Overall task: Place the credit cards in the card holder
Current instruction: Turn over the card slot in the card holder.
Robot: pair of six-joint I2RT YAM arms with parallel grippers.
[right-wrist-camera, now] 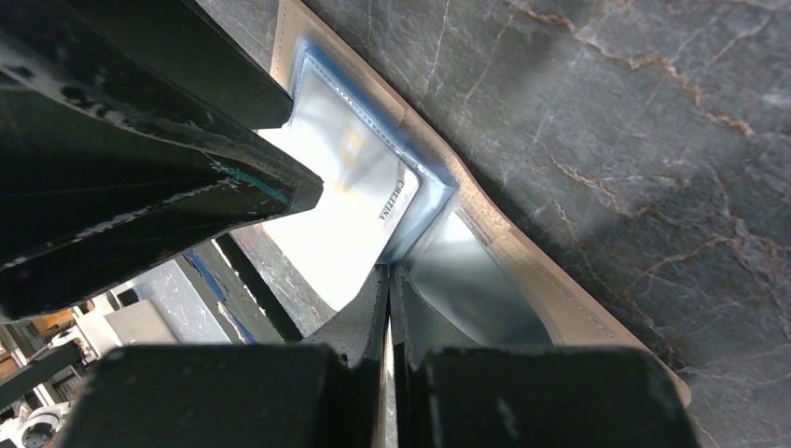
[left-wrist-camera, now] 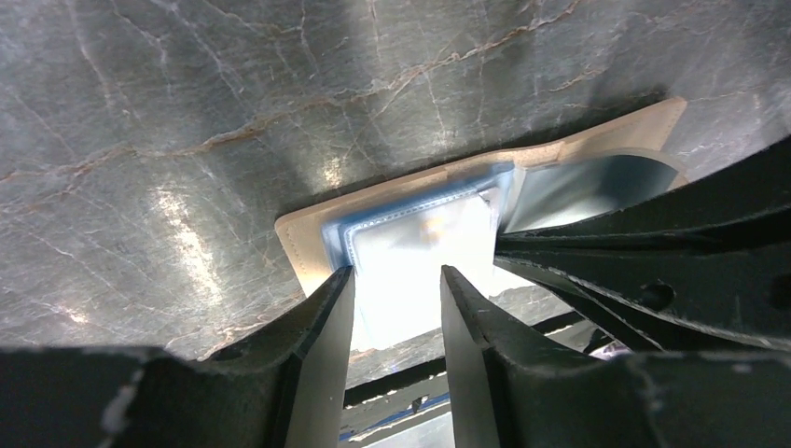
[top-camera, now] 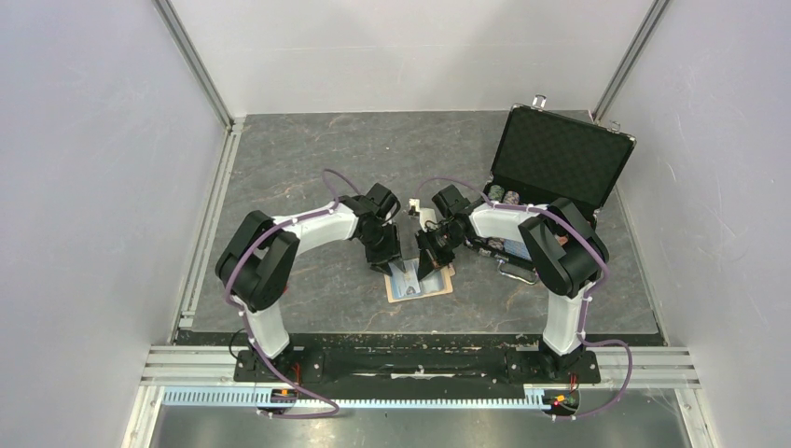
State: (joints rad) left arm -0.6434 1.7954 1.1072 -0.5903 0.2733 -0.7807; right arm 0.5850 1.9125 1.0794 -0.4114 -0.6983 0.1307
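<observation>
Half-open and empty, the left pincer (left-wrist-camera: pixel 396 280) is nudging a credit card (left-wrist-camera: pixel 410 252) into the card holder (top-camera: pixel 421 283) lying at 6 o'clock on the desk (top-camera: pixel 308 168), while the closed right pincer (right-wrist-camera: pixel 389 280) is pinning it steady.

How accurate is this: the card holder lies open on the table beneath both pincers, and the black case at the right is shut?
One slip: the black case stands open, lid raised, as the top external view shows. The rest, about the card holder, holds.
</observation>
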